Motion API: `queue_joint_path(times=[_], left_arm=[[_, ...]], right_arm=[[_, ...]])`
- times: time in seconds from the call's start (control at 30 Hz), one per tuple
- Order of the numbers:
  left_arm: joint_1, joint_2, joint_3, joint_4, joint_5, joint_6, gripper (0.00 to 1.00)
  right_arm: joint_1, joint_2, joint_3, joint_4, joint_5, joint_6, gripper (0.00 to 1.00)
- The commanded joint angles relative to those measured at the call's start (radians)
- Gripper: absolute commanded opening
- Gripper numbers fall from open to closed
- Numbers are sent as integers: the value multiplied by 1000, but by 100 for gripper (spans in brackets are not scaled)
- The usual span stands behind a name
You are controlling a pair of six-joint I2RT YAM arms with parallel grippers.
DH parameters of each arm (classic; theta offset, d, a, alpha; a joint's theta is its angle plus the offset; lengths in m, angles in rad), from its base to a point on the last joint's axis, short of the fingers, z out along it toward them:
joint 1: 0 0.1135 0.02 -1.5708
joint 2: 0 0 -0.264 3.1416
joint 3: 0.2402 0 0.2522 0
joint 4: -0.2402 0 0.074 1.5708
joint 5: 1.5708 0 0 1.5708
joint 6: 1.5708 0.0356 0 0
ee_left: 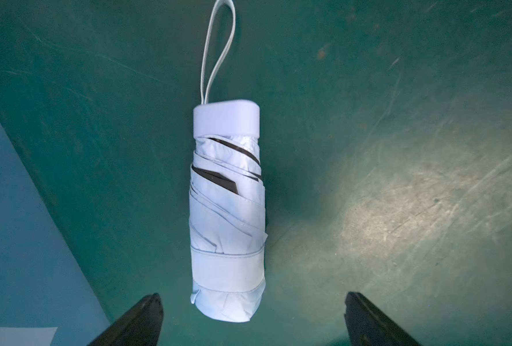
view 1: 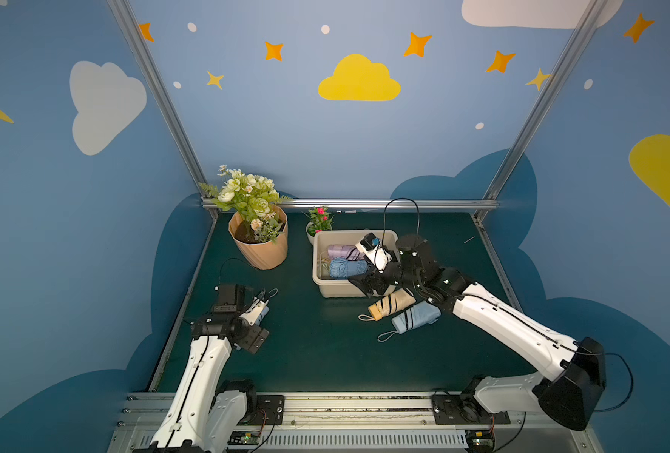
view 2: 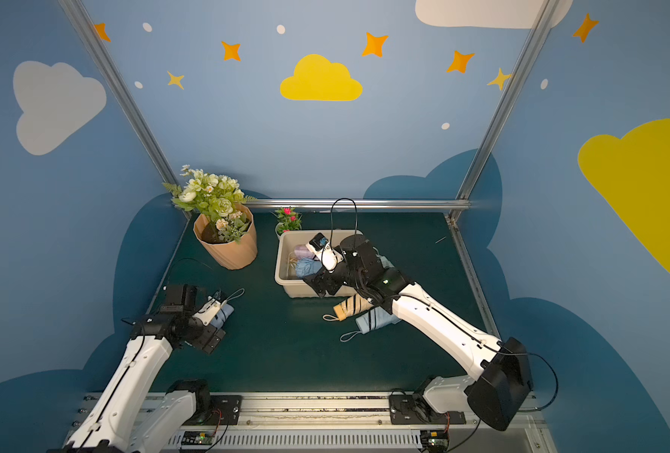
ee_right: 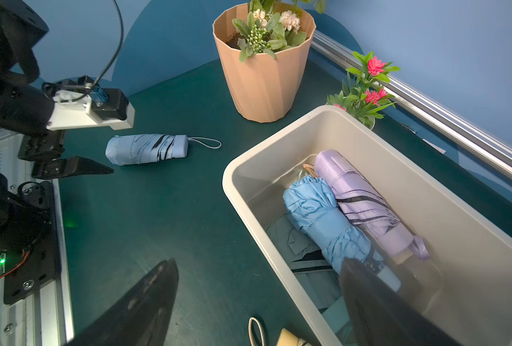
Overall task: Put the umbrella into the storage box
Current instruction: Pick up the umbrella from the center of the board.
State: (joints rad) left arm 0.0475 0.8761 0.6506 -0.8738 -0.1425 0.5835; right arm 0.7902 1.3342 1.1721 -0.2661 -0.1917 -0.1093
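Umbrellas visible: blue umbrella, lilac umbrella, grey-green umbrella inside storage box; pale umbrella, beige umbrella, sky-blue umbrella on desk. Left hand, right hand apart, empty.

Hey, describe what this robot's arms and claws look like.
The left arm and right arm are smooth white shells linked by chunky black joints, on black bases. A thin black cable feeds each wrist's white camera mount. The left claw and right claw each have two black, tapering fingers.
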Motion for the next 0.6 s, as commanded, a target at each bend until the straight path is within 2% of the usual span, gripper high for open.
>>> queue_joint_path(times=[0.0, 0.3, 0.57], left_arm=[[14, 15, 0, 62, 3, 18, 100], [59, 150, 12, 170, 28, -19, 100], [82, 343, 77, 190, 93, -100, 98]], right_arm=[[15, -34, -7, -9, 15, 25, 90], [39, -32, -21, 1, 18, 30, 90], [38, 1, 17, 5, -5, 16, 90]])
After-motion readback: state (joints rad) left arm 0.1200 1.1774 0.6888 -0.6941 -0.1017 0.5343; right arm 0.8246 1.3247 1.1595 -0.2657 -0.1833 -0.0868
